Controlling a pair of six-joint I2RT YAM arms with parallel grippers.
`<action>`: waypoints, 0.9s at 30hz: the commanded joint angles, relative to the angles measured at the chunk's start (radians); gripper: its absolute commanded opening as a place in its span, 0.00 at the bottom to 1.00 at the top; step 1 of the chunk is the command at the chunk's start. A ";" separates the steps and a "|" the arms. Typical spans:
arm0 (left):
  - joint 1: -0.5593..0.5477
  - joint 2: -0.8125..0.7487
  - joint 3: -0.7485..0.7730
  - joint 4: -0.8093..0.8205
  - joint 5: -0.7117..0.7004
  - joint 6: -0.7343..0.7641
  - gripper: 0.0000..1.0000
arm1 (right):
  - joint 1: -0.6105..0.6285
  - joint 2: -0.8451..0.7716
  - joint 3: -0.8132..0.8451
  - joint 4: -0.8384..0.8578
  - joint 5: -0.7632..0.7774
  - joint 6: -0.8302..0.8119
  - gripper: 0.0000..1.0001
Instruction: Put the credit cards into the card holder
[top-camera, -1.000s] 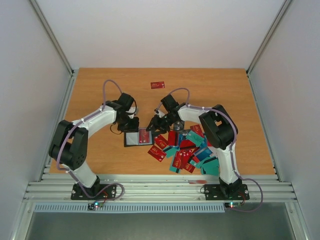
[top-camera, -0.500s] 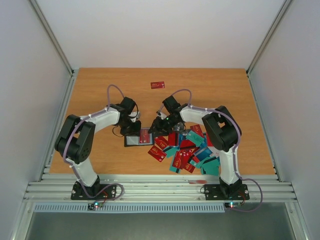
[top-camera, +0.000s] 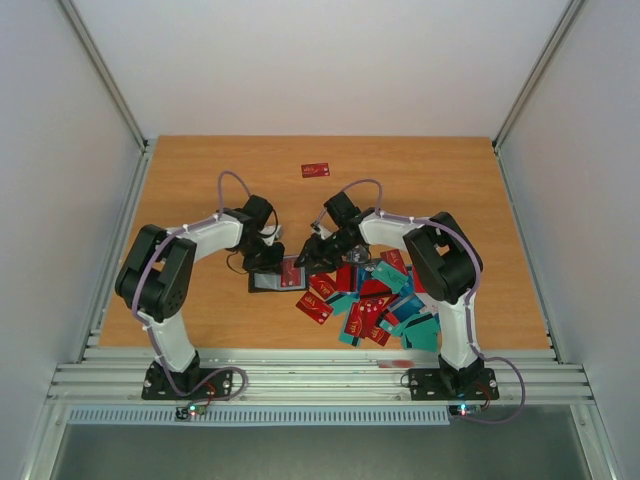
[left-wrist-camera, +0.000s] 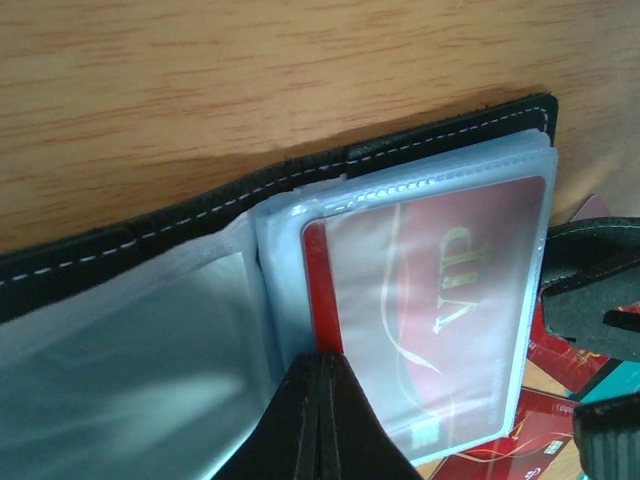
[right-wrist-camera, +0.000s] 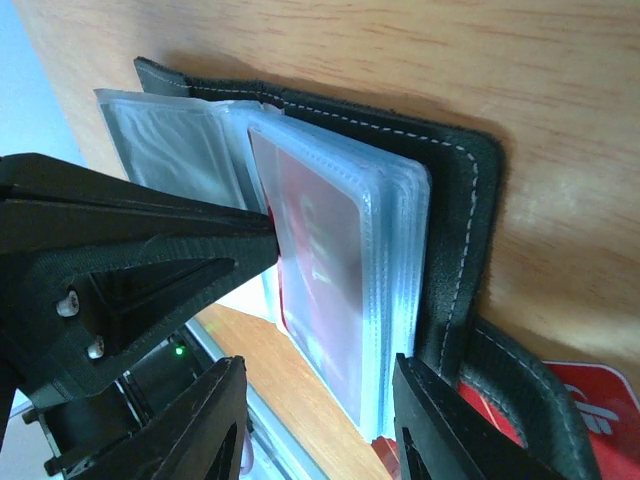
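Card holder (top-camera: 272, 279) lies open mid-bench, near front edge, red VIP card (left-wrist-camera: 440, 300) sleeved. Left gripper (left-wrist-camera: 320, 405) clenched, tips on sleeve. Right gripper (right-wrist-camera: 320, 368) released, straddling its right edge. Credit cards (top-camera: 378, 303) heaped front-right.

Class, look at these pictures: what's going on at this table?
The black folding card holder lies open. A red plastic card sits in its clear sleeve. The left tool, shut, presses its tip on that sleeve; the right tool hangs open at the holder's edge. A heap of red and teal cards lies nearby.
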 joint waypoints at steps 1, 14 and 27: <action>-0.004 0.055 0.002 0.023 -0.002 0.018 0.00 | 0.010 -0.017 0.010 0.008 -0.027 0.013 0.42; -0.005 0.069 -0.011 0.048 0.018 0.005 0.00 | 0.018 0.022 0.023 -0.005 -0.041 -0.007 0.41; -0.004 0.065 -0.019 0.066 0.036 -0.005 0.00 | 0.027 0.057 0.053 -0.024 -0.058 -0.023 0.39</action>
